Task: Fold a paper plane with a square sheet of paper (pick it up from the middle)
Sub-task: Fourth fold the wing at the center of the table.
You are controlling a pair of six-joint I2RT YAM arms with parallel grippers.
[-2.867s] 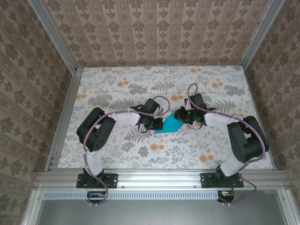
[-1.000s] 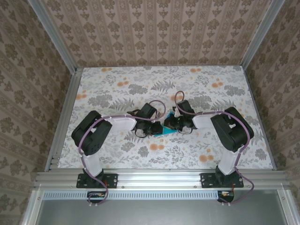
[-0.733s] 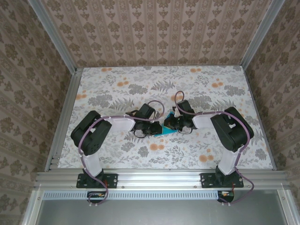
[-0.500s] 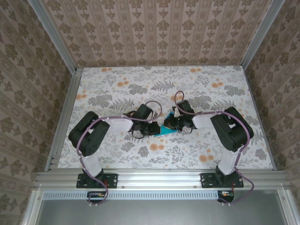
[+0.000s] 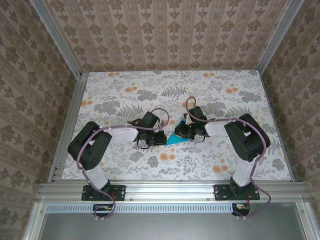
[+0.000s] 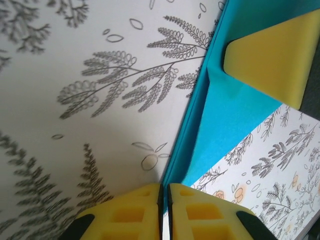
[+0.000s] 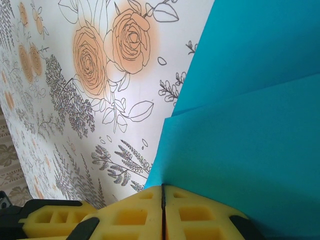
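1. From the top view we see both arms reaching in toward the middle of the table (image 5: 225, 95), which has a floral print of grey ferns and orange blooms. The sheet of paper (image 5: 176, 138) lies right between the two wrists. Just a small turquoise wedge of it pokes out.
2. The left gripper (image 5: 161, 139) comes at the paper from the left and the right gripper (image 5: 182, 133) from the right. The two are very near each other.
3. In the left wrist view, the left gripper (image 6: 164, 192) has its yellow foam pads squeezed together. The folded edge of the sheet of paper (image 6: 235, 110) runs straight into the seam between them, so we'd call it clamped on the paper.
4. Same view: the paper is doubled over, with a sharp crease running up from the pads and one flap angled up off the table.
5. At the top right of that view, another yellow foam pad (image 6: 272, 55) rests against the paper, coming in from the right gripper's side.
6. In the right wrist view, the right gripper (image 7: 162, 195) is pinched tight too, pressing down on the sheet of paper (image 7: 250, 125) at its near edge. Two overlapping layers show, with a straight edge crossing between them.
7. The paper itself is plain turquoise on every side we can see.
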